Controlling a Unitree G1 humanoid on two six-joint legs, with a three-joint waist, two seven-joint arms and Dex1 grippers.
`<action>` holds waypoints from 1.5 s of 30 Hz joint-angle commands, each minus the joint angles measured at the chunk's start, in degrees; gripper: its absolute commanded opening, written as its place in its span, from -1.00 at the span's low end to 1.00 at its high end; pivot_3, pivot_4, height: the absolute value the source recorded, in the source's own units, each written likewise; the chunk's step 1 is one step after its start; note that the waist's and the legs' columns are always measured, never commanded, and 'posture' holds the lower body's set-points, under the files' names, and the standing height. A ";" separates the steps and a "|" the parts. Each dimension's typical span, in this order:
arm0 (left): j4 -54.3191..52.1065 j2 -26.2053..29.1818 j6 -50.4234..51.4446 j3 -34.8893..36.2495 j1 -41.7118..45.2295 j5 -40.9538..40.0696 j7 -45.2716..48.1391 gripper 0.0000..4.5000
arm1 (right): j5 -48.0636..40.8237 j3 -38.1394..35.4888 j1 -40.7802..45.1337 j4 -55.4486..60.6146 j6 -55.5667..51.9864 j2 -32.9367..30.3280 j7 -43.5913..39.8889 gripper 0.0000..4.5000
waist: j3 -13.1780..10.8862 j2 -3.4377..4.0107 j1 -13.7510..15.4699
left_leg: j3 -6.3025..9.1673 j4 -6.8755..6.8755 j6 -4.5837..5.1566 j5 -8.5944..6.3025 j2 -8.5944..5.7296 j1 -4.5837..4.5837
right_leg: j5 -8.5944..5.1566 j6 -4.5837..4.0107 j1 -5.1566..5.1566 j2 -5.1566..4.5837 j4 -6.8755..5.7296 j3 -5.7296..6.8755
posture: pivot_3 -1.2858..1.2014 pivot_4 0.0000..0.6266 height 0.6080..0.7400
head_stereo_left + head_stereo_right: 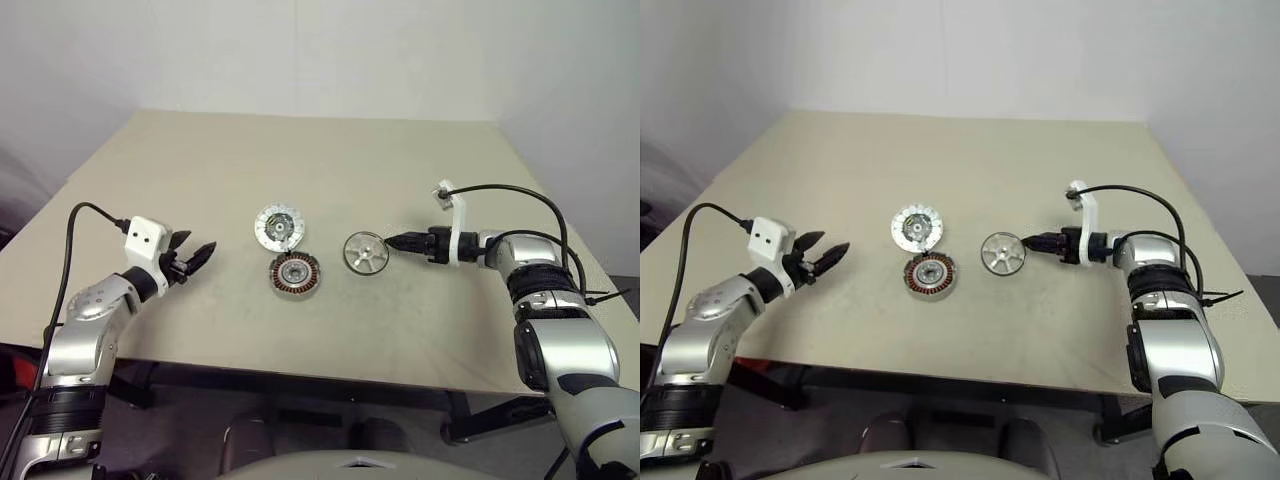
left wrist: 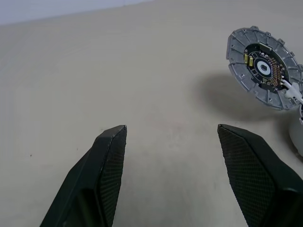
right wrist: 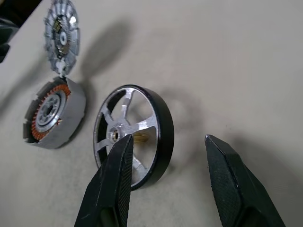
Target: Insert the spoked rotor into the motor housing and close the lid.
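on the table [image 1: 200,170], right hand [image 1: 390,242] (fingers apart) beside spoked rotor [image 1: 366,252].

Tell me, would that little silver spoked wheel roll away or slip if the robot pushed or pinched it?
The spoked rotor lies flat on the table, so a push would probably slide it, not roll it. Tipped onto its round dark rim, it could well roll. It looks like rigid metal, likely heavy for its size, and the smooth rim might slip between fingers.

No writing, label, brand or number can be read anywhere here; the small marks on the lid [image 2: 263,67] are too fine to read.
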State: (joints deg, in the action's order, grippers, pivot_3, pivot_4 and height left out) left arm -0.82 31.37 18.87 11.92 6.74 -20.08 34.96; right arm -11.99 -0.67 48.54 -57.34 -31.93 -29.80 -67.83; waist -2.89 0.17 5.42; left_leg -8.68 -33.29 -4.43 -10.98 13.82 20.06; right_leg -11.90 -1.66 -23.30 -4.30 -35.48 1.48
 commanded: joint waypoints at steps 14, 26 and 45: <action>-3.96 1.52 -0.48 2.79 -1.18 -0.49 0.19 0.44 | 2.49 2.37 -1.39 -0.27 -0.19 1.59 -6.02 0.19 | -0.02 0.03 0.04 | 0.00 0.00 0.00 0.00 0.03 -0.01 | -0.01 -0.01 0.01 0.00 -0.01 0.02 | 0.03 -1.00 1.00; -3.35 1.50 -0.91 2.32 -0.38 0.02 0.23 0.44 | 3.03 3.42 -3.36 4.51 -5.88 1.65 -5.26 -0.94 | 0.01 -0.01 0.02 | 0.00 0.00 -0.01 0.00 0.03 -0.08 | -0.01 -0.02 0.06 0.00 -0.06 0.02 | 0.03 -1.00 1.00; -3.94 0.60 -0.51 1.59 -0.42 -0.05 -0.39 0.44 | -9.96 7.60 1.59 41.22 -35.93 6.28 0.48 -0.94 | -0.09 0.14 0.25 | 0.01 0.10 -0.04 0.02 0.04 -0.03 | -0.05 -0.04 -0.03 0.02 0.00 0.01 | 0.03 -1.00 1.00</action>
State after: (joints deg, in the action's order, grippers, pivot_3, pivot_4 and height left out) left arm -2.84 31.76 18.81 13.14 5.56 -20.02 34.70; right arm -20.34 7.09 48.63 -19.42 -67.83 -23.70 -68.08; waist -2.98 0.31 5.67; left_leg -8.67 -33.19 -4.48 -10.96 13.86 20.03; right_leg -11.94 -1.70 -23.33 -4.29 -35.48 1.48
